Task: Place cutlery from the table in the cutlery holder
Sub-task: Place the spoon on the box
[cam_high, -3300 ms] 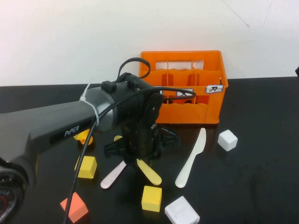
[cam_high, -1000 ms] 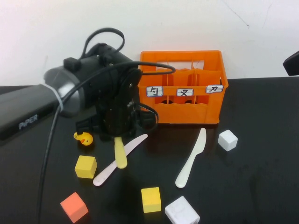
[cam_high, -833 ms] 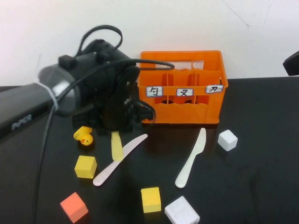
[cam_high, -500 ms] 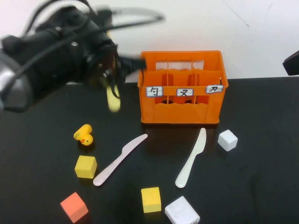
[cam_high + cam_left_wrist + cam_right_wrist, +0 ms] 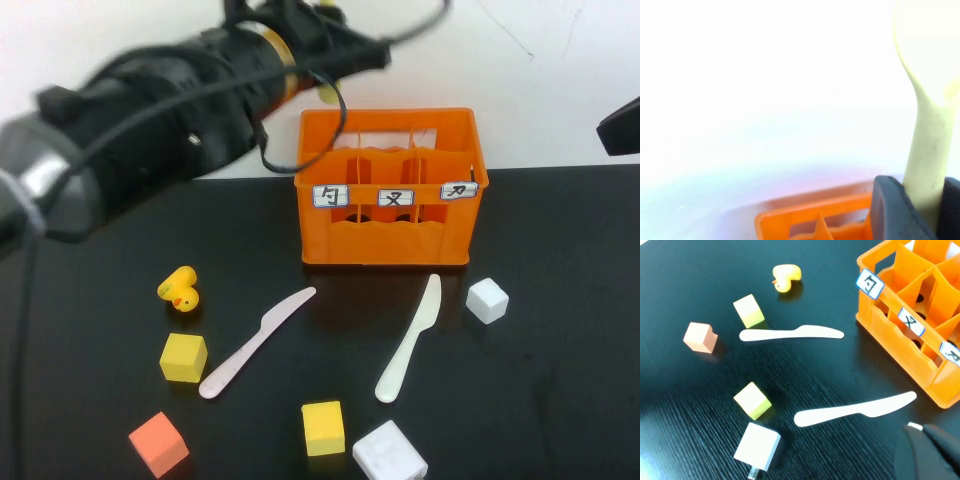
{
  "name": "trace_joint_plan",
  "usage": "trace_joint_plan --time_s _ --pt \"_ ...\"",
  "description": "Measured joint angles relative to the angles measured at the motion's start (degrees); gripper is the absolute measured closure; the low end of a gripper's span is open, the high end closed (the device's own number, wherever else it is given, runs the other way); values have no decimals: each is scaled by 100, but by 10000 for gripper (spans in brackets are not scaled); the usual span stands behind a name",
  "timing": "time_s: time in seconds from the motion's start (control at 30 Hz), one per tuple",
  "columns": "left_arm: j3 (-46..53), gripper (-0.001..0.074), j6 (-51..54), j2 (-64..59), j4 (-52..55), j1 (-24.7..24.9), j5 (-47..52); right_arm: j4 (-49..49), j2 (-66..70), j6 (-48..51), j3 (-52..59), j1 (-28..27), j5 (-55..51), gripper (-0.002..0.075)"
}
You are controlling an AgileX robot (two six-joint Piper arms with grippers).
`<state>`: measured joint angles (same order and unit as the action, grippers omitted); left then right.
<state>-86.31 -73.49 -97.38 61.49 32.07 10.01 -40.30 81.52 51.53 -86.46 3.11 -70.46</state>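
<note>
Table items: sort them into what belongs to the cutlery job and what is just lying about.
Job: yellow spoon held in left gripper above orange holder; pink knife; white knife.
Lying about: duck, coloured cubes. Right gripper parked, shut.

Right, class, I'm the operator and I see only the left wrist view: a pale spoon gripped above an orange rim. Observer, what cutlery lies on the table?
Observer: Two knives, the pink knife and the cream-white knife, lie flat in front of the cutlery holder.
Operator: Where is my left gripper?
Observer: The left gripper, shut on the spoon, is raised above the holder's left end.
Operator: And the right gripper?
Observer: The right gripper is raised to the right of the holder, shut and empty.
</note>
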Motion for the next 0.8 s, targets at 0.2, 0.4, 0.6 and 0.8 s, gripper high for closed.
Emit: trace_joint_plan --time_s 0.2,0.4,0.6,0.8 --pt "0 587 -29 -637 707 0 -235 -21 0 0 0 0 0 728" --pt "0 587 -33 -1196 1493 0 -354 -33 0 0 0 0 0 728" --pt "0 587 -325 -1445 1629 -26 -325 -33 0 9 0 0 0 728" --pt "0 588 -978 -1503 1637 -246 -309 -33 0 21 0 0 0 728"
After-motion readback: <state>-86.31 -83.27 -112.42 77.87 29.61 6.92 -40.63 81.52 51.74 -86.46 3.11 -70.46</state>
